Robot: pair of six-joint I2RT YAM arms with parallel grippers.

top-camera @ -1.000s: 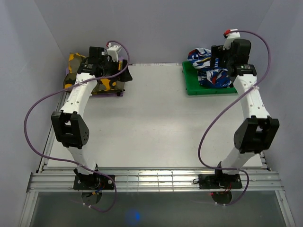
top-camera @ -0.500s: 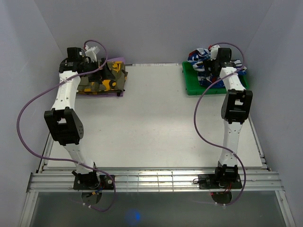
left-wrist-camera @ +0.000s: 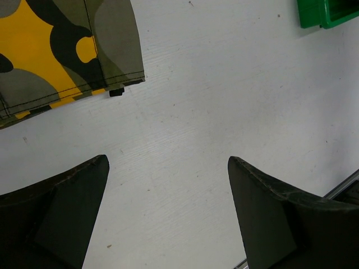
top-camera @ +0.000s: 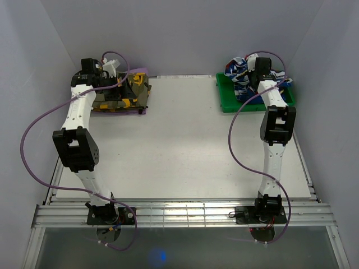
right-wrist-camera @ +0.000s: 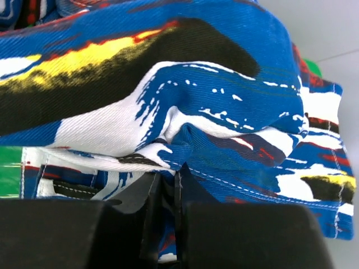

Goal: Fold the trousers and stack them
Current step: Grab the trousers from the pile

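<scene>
Left tool (left-wrist-camera: 167, 168): hanging wide open over the bench (left-wrist-camera: 196, 101), just beside the camouflage garment (left-wrist-camera: 56, 50), gripping nothing
Right tool (right-wrist-camera: 168, 188): pinching a fold of the trousers (right-wrist-camera: 185, 112), which are lying bunched in the green tray (top-camera: 224, 105)
Doing it well: lifting slowly, checking only one layer is coming, clearing the tray wall

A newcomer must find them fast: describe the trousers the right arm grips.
At the far right corner of the white table sits a green tray. The trousers lie bunched in it, pinched by the right gripper. They are royal blue with white, red, black and yellow streaks; the far-left garment is camouflage.
</scene>
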